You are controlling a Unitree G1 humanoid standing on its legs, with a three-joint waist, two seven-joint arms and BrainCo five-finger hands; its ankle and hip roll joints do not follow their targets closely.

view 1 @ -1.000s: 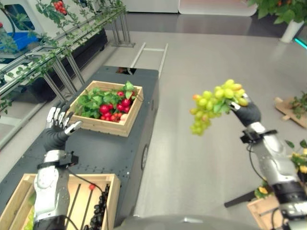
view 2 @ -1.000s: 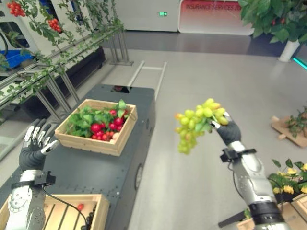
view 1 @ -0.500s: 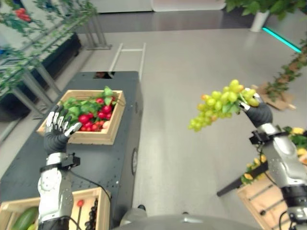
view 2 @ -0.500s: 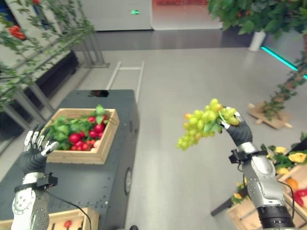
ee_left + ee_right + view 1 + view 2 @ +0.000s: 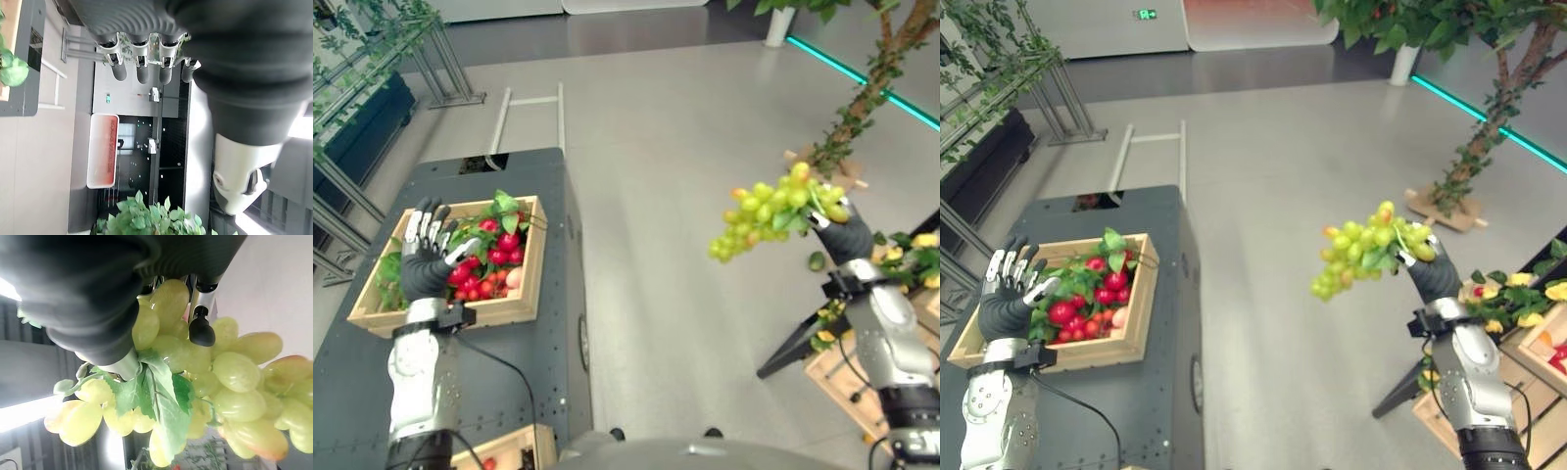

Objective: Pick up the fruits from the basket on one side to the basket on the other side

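Grapes (image 5: 771,213), a green bunch with leaves, hang in the air well to the right of the dark counter (image 5: 543,323), over the grey floor (image 5: 675,196). We see the right robot hand (image 5: 842,235) grasping the bunch at its stem end, fingers curled round it. On the counter sits a wooden crate (image 5: 514,308) of red fruit and green leaves. Our left robot hand (image 5: 426,264) is raised above the crate's near edge, fingers straight and spread, holding nothing. Right of the grapes stand a potted tree (image 5: 862,88) and a slatted wooden stand (image 5: 847,377) on black legs. A metal rack (image 5: 533,98) lies beyond the counter.
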